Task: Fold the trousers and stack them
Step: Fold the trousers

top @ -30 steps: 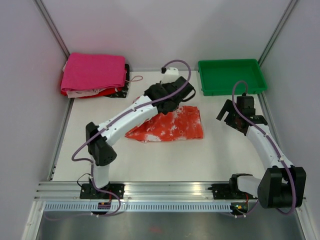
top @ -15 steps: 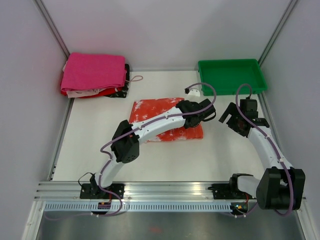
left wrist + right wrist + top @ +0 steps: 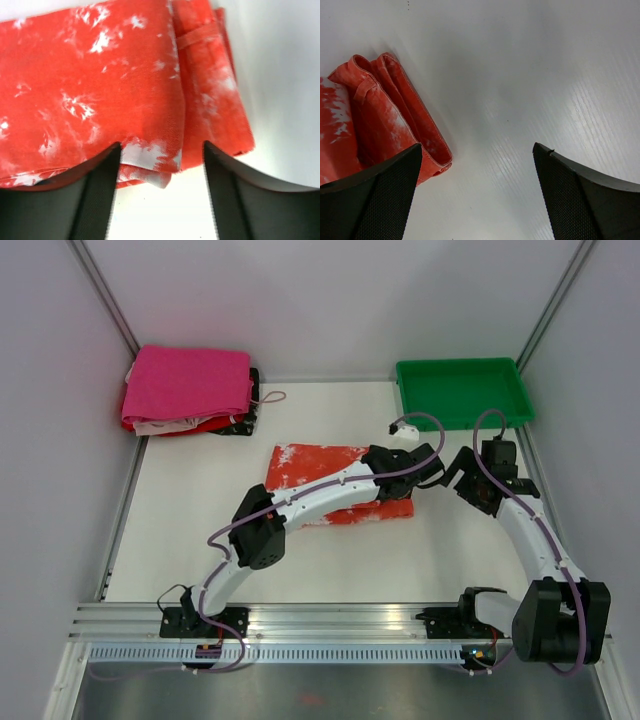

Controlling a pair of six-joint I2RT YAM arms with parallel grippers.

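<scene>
Black-fingered, the left gripper (image 3: 161,150) hangs over the right end of the trousers (image 3: 100,90), its two fingers (image 3: 95,200) spread apart with nothing pinched between them. In the left wrist view the near corner of the folded cloth shows in the gap between the tips; whether either tip touches the fabric I cannot tell. That orange-red fabric, blotched with white, lies flat in several layers, and a seamed band with a small loop runs along its right side. Seen from the top external camera, the white left arm (image 3: 300,502) stretches diagonally across the trousers (image 3: 320,465) and covers their middle. They form a folded rectangle on the white table (image 3: 200,510), roughly at its centre and a little toward the far side. Just beside their right end, close to the left gripper (image 3: 425,465), hangs the right gripper (image 3: 462,472). Its wrist view shows that gripper (image 3: 476,147) with jaws wide apart above bare table, empty, and the rolled edge of the trousers (image 3: 380,115) sits at the left of the picture, next to one finger. Farther out, a green tray (image 3: 460,390) sits in the far right corner. In the far left corner a magenta-pink folded cloth (image 3: 188,382) tops a small pile of other cloth.
</scene>
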